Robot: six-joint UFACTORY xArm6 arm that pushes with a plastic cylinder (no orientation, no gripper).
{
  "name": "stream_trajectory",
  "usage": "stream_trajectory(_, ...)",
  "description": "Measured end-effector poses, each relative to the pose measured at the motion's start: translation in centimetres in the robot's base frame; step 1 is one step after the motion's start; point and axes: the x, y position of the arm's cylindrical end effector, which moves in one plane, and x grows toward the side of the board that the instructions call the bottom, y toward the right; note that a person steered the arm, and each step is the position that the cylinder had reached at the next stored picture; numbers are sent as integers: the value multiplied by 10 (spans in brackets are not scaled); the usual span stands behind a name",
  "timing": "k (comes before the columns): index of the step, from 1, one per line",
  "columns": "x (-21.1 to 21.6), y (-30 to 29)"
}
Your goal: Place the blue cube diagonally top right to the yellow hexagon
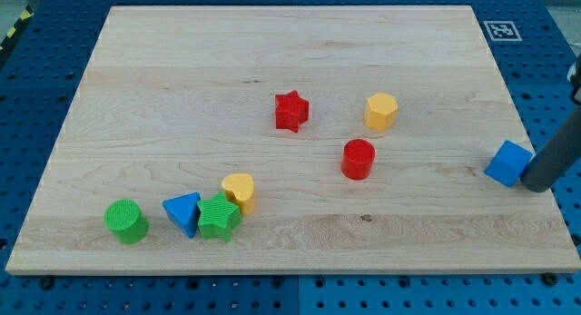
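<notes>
Blue cube [507,162] sat at the wooden board's [182,97] right edge in the view, well right of and lower than the yellow hexagon [381,111]. My tip [537,183], a bare dark rod holding nothing, touched the cube's right side. A red cylinder [359,159] stood below the hexagon.

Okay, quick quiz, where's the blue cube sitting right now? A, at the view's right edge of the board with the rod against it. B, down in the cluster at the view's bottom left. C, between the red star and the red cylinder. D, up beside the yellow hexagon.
A: the blue cube sits at the board's right edge in the view, with my tip right beside it on its right, far from the yellow hexagon.
</notes>
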Motion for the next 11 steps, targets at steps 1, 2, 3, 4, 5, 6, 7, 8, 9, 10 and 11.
stream_trajectory(1,-24,0)
stream_trajectory(2,-29,-16)
stream_trajectory(3,-20,-45)
stream_trajectory(4,-16,-60)
stream_trajectory(5,-11,-60)
stream_trajectory(6,3,-60)
stream_trajectory(7,3,-64)
stream_trajectory(8,10,-69)
stream_trajectory(9,14,-78)
stream_trajectory(10,13,-107)
stream_trajectory(11,10,-127)
